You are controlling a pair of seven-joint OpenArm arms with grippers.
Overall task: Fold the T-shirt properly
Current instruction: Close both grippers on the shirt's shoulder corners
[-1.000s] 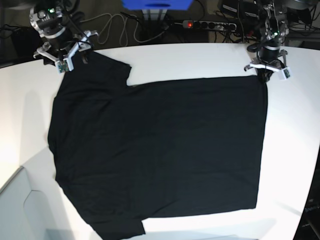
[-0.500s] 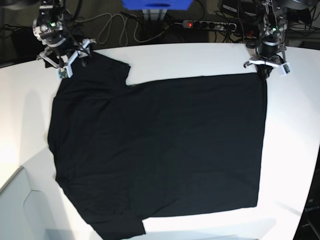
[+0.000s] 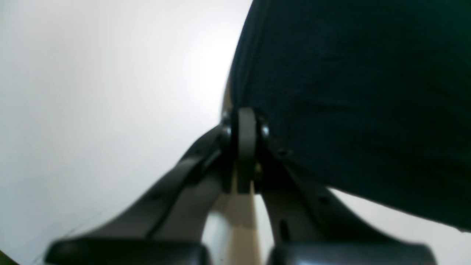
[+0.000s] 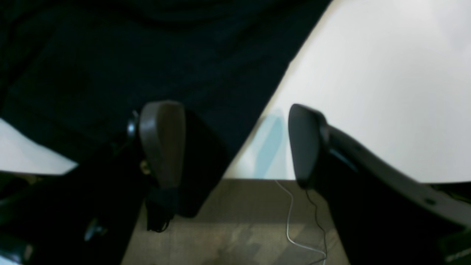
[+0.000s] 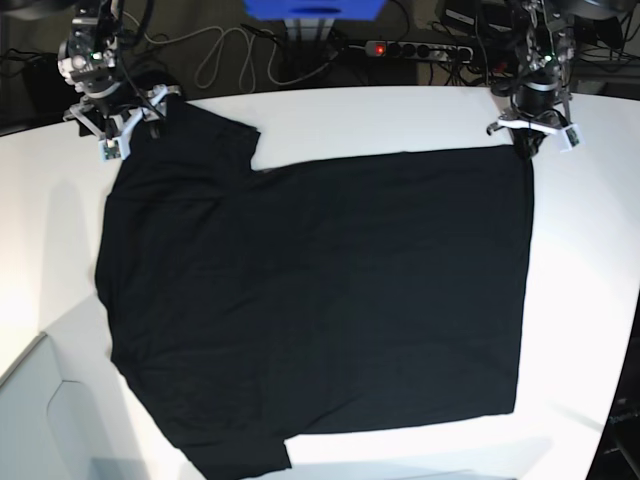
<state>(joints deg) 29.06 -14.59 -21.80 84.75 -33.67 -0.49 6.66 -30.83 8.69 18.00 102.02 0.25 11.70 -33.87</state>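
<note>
Our big black T-shirt (image 5: 320,300) lies flat on the white table (image 5: 400,115), ready for folding. Our left gripper (image 3: 245,147) is squeezed tight at its far corner. Our right gripper (image 4: 235,143) gapes over the sleeve edge, empty. Cables (image 5: 220,60) sit behind; nothing blocks us.

Both arms are dark metal with black joints and loose black cables, each ending in white bracket pieces at the wrist. The left gripper (image 3: 245,147) has slim black curved fingers with small screws near the tips. The right gripper (image 4: 235,143) has broad, rounded dark pads on black arms.
</note>
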